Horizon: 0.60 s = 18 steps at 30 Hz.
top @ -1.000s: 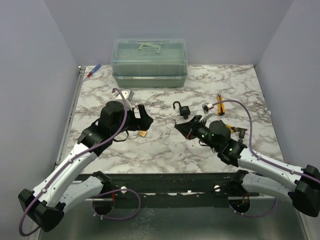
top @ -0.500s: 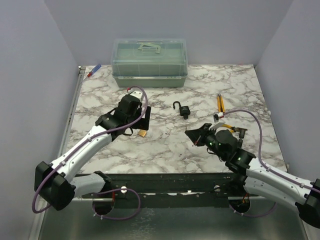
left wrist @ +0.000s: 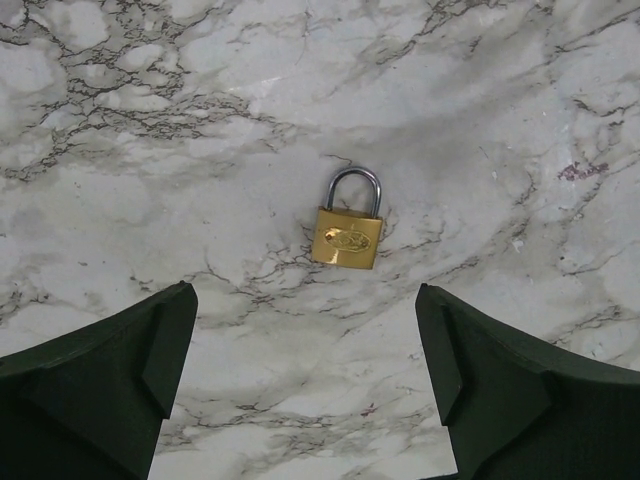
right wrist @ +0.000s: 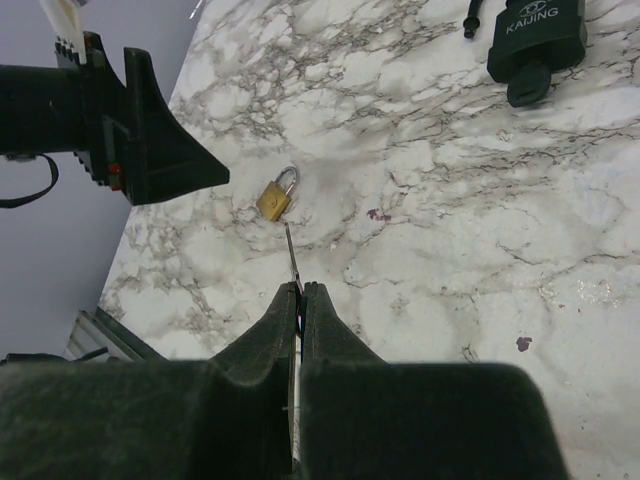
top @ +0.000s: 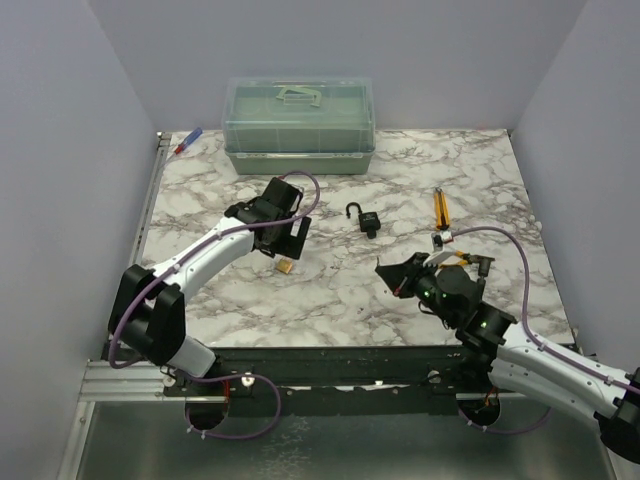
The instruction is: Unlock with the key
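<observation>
One step looks done: my right jaws grip the key (right wrist: 291,255), its shaft aimed at the shut brass padlock (left wrist: 347,236) on the table (left wrist: 500,120) below my wide-open left jaws, so inserting and turning remain, I judge.

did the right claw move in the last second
Yes. The right claw has pulled back toward the bottom of the top view and slightly right, away from the black padlock.
</observation>
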{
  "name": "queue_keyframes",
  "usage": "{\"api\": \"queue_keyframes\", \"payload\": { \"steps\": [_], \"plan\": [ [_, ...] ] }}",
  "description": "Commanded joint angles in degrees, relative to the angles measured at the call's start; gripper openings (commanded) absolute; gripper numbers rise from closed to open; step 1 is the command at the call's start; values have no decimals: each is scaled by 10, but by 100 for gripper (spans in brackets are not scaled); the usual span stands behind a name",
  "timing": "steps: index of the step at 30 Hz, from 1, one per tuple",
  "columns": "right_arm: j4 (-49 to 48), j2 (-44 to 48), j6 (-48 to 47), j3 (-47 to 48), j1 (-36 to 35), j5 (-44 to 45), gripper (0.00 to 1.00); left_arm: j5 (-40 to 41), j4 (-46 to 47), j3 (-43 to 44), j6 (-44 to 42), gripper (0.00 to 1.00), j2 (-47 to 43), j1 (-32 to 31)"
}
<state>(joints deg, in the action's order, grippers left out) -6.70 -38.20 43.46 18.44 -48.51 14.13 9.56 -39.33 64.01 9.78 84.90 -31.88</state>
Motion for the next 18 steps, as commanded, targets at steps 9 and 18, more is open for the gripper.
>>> {"api": "queue_keyframes", "payload": {
  "steps": [9,18],
  "plan": [
    [-14,-5,-7,-24,3,-25,0,-21,-9,36,-20,86,89,42],
    [-11,3,-9,-30,3,-37,0,-106,3,30,-24,81,135,45]
  ]
}}
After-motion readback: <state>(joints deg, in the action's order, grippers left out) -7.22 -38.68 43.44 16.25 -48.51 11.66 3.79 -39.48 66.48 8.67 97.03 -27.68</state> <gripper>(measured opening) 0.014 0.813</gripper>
